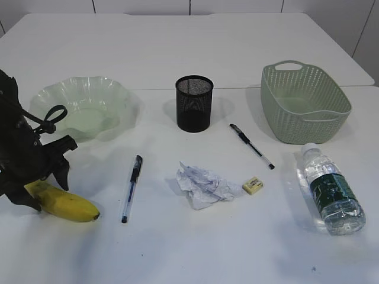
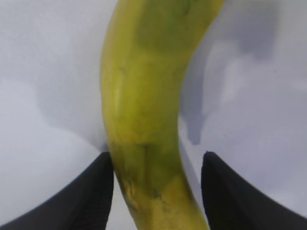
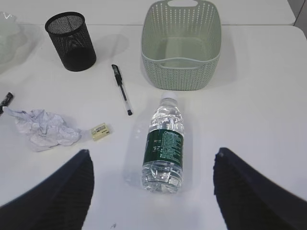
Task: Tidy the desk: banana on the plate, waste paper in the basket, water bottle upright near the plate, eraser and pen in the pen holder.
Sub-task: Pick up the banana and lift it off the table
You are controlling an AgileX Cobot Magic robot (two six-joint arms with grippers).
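Left hand (image 2: 156,191) straddles the banana (image 2: 144,105), fingers apart, one seemingly touching; I judge it soft, bruisable, best grasped mid-body. Right hand (image 3: 153,191) released.

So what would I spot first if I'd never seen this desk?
Probably the yellow banana at the front left, with the black left gripper straddling it. Next, the bottle lying on its side at the front right, and the crumpled paper in the middle.
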